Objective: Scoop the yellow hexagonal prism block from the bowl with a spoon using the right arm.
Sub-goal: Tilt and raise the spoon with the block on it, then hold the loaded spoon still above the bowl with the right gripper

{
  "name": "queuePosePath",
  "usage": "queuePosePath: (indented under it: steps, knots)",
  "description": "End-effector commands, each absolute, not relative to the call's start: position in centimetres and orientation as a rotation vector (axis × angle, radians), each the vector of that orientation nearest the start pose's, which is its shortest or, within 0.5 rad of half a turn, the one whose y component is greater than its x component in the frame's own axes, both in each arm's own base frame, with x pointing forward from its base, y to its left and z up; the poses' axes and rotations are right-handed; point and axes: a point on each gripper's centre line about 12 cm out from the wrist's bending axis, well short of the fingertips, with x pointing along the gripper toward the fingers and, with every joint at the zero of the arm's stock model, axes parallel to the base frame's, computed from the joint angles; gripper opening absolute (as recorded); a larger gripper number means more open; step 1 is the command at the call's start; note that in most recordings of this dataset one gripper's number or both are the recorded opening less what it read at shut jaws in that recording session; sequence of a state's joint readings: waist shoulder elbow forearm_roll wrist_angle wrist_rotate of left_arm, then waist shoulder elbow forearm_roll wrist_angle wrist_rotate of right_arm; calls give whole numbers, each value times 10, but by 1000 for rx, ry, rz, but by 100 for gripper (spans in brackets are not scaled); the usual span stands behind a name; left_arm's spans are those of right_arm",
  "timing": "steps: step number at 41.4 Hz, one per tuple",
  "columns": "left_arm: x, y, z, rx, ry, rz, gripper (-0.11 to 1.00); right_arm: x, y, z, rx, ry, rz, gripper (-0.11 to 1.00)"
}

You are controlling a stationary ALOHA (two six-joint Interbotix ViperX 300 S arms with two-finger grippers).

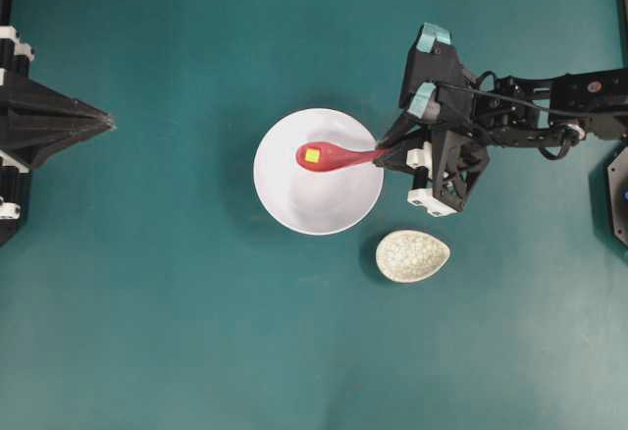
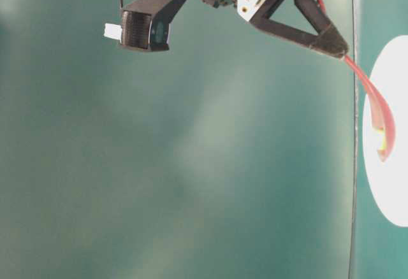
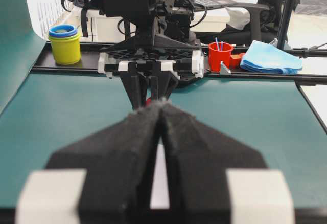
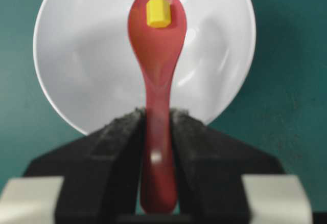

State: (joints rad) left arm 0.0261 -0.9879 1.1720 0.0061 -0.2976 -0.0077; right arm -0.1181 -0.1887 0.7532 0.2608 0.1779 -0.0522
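Now — block (image 4: 158,13) in spoon (image 4: 157,55) over bowl (image 4: 76,70) | right jaws clamp spoon | left jaws closed

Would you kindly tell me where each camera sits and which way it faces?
Overhead: straight down on bowl, both arms.
Table-level: low, sideways; right tool holding spoon.
Left wrist: over shut left tool, toward the right arm.
Right wrist: along spoon to yellow block.
Overhead and right wrist share block, spoon, bowl.
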Motion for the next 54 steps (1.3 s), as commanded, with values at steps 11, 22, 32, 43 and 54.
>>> queuePosePath:
  steps: [11, 22, 32, 43, 54]
  knots:
    - [197, 5, 311, 5, -143, 23, 3, 343, -36, 210, 249, 658, -144, 24]
    - [197, 5, 311, 5, -143, 23, 3, 342, -36, 228, 244, 611, -137, 24]
    - [196, 4, 311, 5, -144, 22, 3, 340, -35, 246, 240, 568, -129, 24]
    - [197, 4, 311, 5, -143, 22, 3, 336, -34, 254, 241, 567, -122, 24]
    - [197, 4, 311, 5, -143, 22, 3, 335, -34, 260, 240, 550, -121, 24]
